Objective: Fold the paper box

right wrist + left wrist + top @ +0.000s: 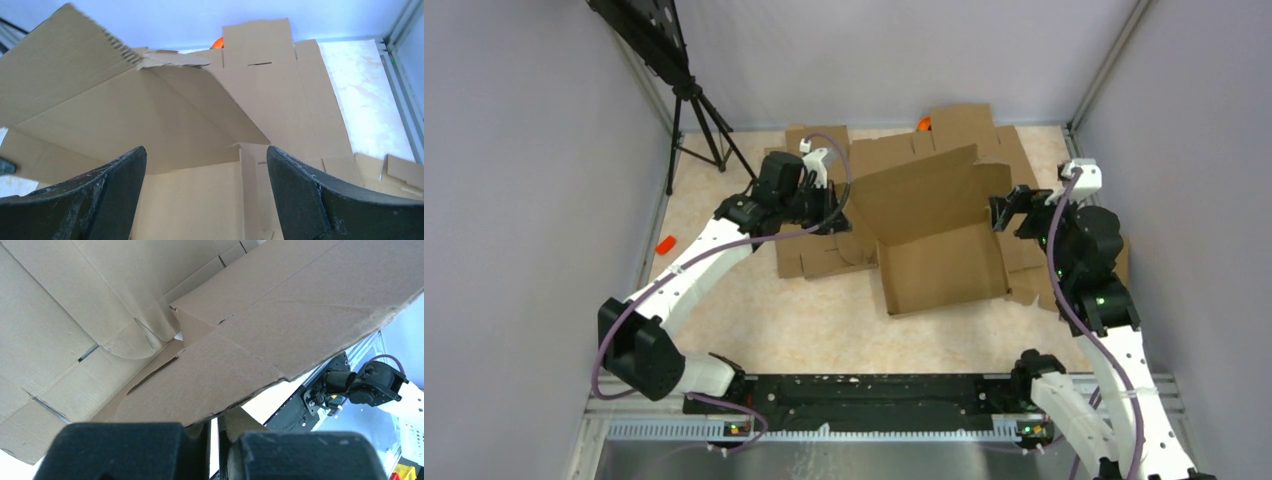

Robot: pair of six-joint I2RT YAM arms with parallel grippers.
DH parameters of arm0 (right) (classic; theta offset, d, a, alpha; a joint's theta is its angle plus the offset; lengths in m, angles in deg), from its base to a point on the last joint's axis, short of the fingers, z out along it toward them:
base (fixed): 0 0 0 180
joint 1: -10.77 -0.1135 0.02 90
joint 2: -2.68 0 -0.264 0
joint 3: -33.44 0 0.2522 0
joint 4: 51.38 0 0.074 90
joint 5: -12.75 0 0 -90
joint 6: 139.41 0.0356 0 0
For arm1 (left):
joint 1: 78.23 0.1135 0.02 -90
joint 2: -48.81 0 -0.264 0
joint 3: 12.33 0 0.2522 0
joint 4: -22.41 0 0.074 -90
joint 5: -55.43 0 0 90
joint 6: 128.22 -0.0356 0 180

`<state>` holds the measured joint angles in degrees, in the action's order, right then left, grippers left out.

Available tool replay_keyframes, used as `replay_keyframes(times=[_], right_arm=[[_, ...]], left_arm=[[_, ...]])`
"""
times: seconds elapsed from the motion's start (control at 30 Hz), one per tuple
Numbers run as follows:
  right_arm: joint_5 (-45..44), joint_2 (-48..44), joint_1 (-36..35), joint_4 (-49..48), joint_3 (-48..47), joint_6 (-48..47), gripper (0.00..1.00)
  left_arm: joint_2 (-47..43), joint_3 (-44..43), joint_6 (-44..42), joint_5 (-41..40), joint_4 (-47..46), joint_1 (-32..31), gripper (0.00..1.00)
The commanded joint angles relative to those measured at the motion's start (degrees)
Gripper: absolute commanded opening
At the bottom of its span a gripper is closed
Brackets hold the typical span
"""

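A: Where's the box [944, 265]?

B: Mid tabletop [764, 330], a bit toward 3 o'clock in the top view. Base panel lies flat and low side walls look raised. The big back panel stands tilted at its 12 o'clock edge. Flat blanks [964, 125] lie beside and behind it, at 9 and 12 o'clock.

A: Fingers?

B: Left fingers [125, 452] are at the box's 9 o'clock corner, closed to a thin slit. A cardboard edge runs into that slit, so I read it as pinching the box. Right fingers [85, 200] are spread wide at the 3 o'clock corner, gripping nothing. Raised panel and side wall are just ahead of them.

A: Handling?

B: Light, thin corrugated card, my guess. Stiff across a panel, floppy at the creases, so panels likely swing and spring back when released. The whole thing probably slides on the tabletop if pushed from one side only. One edge looks ragged, so a hard pinch could crush or tear it.

A: Where to grab?

B: Free edges of panels and flaps, near a crease end, not mid-panel. A thin edge suits the fingers. For the right side I'd take the raised panel's 3 o'clock edge or the side-wall tab. One side pinned as anchor while the other folds.

A: Risk?

B: Catching a blank instead. Same brown, touching the box.
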<state>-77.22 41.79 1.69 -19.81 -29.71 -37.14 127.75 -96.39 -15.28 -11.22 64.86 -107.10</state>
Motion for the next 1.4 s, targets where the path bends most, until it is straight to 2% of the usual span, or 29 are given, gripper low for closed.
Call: replay_keyframes(times=[0.0, 0.2, 0.43, 0.67, 0.83, 1.0, 1.13, 1.37], right_arm=[[6.2, 0.93, 0.51, -6.39, 0.92, -6.93, 0.88], [9.13, 4.88, 0.55, -10.03, 0.37, -8.07, 0.88], [13.81, 13.89, 1.63, -9.99, -3.47, -11.32, 0.88], [29.22, 17.36, 13.43, -19.65, -2.26, -3.86, 0.87], [29.92, 18.09, 13.7, -23.43, -0.54, -4.73, 0.87], [35.37, 21.86, 15.52, -30.64, -0.29, -2.44, 0.87], [37.67, 24.85, 17.68, -32.36, -1.64, -1.46, 0.87], [46.41, 33.86, 22.7, -42.79, -2.42, 9.85, 0.87]], left_arm=[[-0.93, -2.18, -1.55, 1.49, -0.91, 0.16, 0.04], [0.0, -2.33, -1.91, 1.33, -1.57, 0.13, 0.03], [1.63, -4.45, -3.92, -0.24, 0.08, 0.15, 0.02], [2.14, -5.08, -6.46, -0.55, 1.24, 0.2, 0.02], [3.87, -8.28, -8.81, -1.17, 4.11, 0.21, 0.02], [5.25, -10.48, -10.6, -1.0, 5.3, 0.17, 0.01], [5.98, -10.78, -11.34, -1.11, 4.98, 0.13, 0.01], [8.68, -15.22, -15.61, -1.37, 9.52, 0.16, 0.01]])
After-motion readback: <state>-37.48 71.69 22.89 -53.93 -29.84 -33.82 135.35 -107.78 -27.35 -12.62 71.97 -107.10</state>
